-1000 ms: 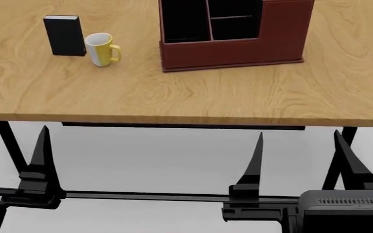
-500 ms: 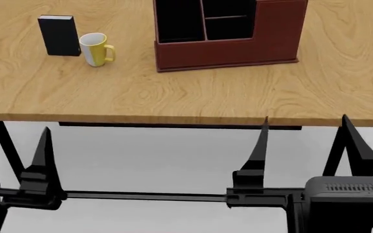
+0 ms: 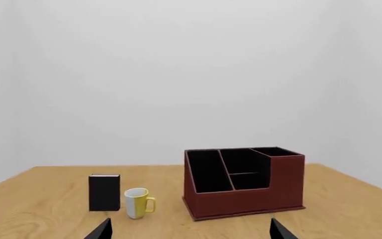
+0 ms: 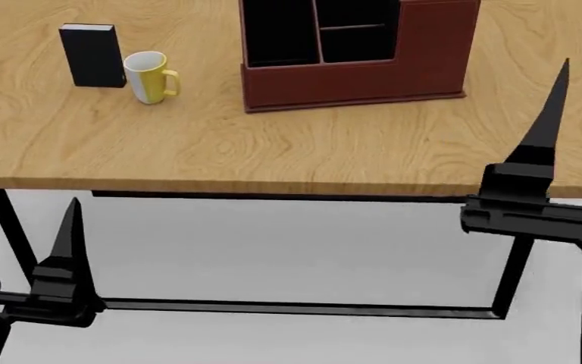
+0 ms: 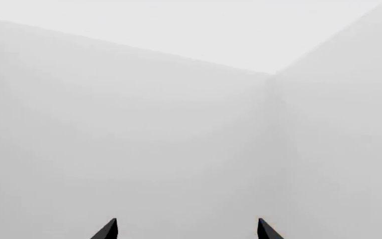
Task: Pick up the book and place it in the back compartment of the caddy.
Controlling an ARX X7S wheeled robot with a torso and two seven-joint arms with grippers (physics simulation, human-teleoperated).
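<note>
The black book (image 4: 93,54) stands upright at the table's far left, also seen as the book (image 3: 105,192) in the left wrist view. The dark red-brown caddy (image 4: 357,80) sits mid-table, its back compartment (image 4: 357,11) lying behind the thin cross divider. My left gripper (image 3: 189,232) is open and empty, well short of the book, with one finger (image 4: 67,235) showing below the table's front edge. My right gripper (image 5: 187,232) is open and empty, facing bare white walls. One of its fingers (image 4: 546,121) rises over the table's front right edge.
A yellow-and-white mug (image 4: 149,76) stands just right of the book, between it and the caddy. The wooden table (image 4: 270,152) has black legs and a crossbar (image 4: 291,308) beneath. White walls lie behind.
My right gripper has risen and swung right, from below the table edge to above it. The left gripper has hardly moved. The head view shifted slightly a second ago.
</note>
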